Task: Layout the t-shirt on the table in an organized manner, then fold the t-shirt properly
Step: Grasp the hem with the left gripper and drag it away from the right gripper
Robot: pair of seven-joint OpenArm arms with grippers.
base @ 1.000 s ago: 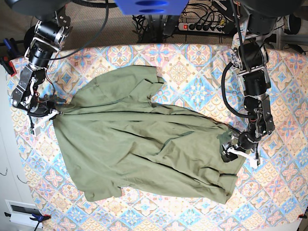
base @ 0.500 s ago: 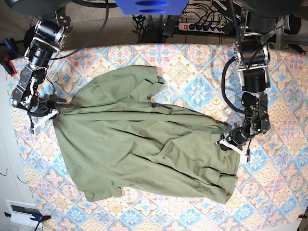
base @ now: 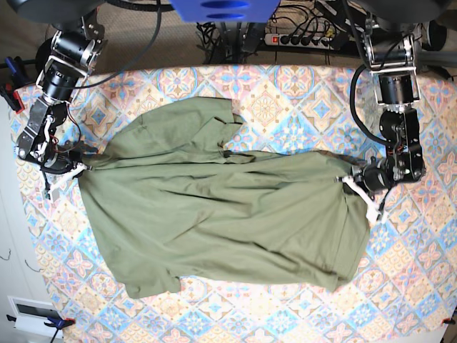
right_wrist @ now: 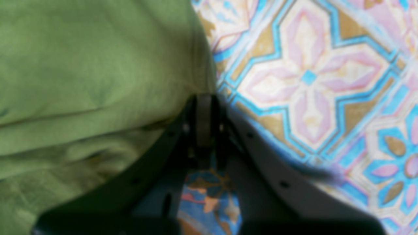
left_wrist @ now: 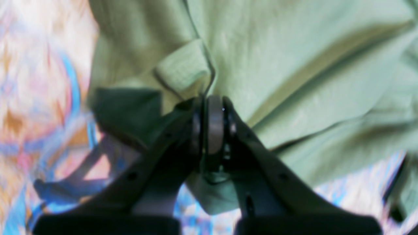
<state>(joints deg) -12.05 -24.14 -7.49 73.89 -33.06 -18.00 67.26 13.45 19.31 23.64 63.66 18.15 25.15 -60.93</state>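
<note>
Item 1: plain olive-green short-sleeved cotton t-shirt [base: 214,221], spread across the middle of the worktop, stretched between the two arms, with creases running along its length. One sleeve folds over at the far edge; the near hem lies wavy.

Item 2: large worktop clad in tile-patterned cloth of pink, blue, cream and orange diamond medallions [base: 285,100], bare on all sides of the garment.

Item 3: left end effector [left_wrist: 210,107], black, jaws pressed together, pinching an edge of the t-shirt [left_wrist: 294,58]; in the base view it [base: 360,187] sits at the garment's right-hand edge.

Item 4: right end effector [right_wrist: 204,107], black, jaws pressed together at the border of the t-shirt [right_wrist: 81,81], pinching the cloth edge; in the base view it [base: 71,169] sits at the garment's left-hand corner.
</note>
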